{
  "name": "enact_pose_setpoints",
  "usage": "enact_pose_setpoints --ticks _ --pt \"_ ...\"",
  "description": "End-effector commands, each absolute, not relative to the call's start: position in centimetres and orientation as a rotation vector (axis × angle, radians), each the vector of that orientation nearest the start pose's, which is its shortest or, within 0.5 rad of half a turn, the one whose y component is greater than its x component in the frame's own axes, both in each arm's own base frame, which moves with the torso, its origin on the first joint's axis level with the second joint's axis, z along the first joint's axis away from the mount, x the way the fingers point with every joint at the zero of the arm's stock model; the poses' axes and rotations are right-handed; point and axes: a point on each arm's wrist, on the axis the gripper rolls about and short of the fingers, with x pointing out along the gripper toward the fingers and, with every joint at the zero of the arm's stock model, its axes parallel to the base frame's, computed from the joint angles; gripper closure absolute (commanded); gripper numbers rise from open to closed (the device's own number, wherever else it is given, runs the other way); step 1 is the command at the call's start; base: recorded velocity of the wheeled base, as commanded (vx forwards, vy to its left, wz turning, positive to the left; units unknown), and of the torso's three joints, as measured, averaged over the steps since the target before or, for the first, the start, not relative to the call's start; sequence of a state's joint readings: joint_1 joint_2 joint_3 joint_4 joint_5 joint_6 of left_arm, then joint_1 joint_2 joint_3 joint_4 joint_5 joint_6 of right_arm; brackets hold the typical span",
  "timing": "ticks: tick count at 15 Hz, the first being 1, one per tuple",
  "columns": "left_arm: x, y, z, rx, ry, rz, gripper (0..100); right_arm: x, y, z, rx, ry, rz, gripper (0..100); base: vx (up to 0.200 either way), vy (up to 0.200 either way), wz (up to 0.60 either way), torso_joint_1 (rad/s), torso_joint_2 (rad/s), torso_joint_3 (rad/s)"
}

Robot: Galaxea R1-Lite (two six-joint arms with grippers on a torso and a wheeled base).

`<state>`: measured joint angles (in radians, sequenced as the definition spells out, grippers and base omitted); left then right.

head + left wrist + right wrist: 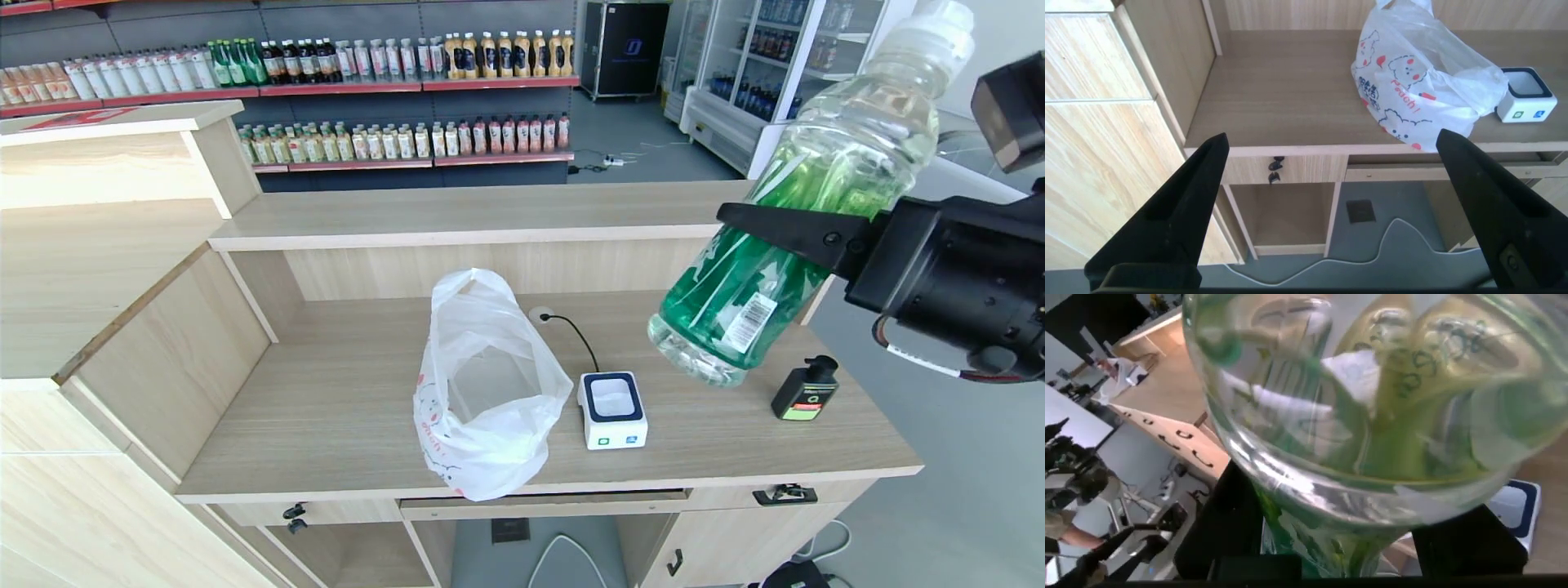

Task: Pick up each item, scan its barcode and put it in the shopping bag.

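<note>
From the head we see the right fingers (784, 230) gripping a tilted clear, green-labelled bottle (735, 302) up right of the scanner (614, 408). The bag (482, 392) left of it stands open and looks empty. Left wrist: our left fingers (1184, 212) are spread apart. Right wrist: the bottle (1372, 416) is clamped.

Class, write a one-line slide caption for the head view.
Right end effector holds a tilted green bottle above the counter, beside the scanner and open white bag.

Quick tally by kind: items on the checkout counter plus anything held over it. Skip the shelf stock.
Bottles: 2 (green bottle held above the counter, small black bottle standing on it)
Shopping bag: 1
Scanner: 1
Total: 4
</note>
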<state>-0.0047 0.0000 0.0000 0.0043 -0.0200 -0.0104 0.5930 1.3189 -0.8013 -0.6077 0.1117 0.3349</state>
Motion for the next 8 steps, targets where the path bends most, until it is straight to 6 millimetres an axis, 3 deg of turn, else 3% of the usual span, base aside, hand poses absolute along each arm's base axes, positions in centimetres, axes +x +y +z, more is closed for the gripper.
enact_pose_setpoints --ticks 1,8 --pt "-2.3 0.0 7.5 -0.011 0.006 -0.025 0 20.6 11.0 24.4 0.265 0.071 0.590 100 0.000 0.000 0.00 0.000 0.00 0.000" --pt "-2.3 0.0 7.5 -0.011 0.006 -0.025 0 26.2 6.4 17.4 0.081 0.050 0.343 100 0.000 0.000 0.00 0.000 0.00 0.000"
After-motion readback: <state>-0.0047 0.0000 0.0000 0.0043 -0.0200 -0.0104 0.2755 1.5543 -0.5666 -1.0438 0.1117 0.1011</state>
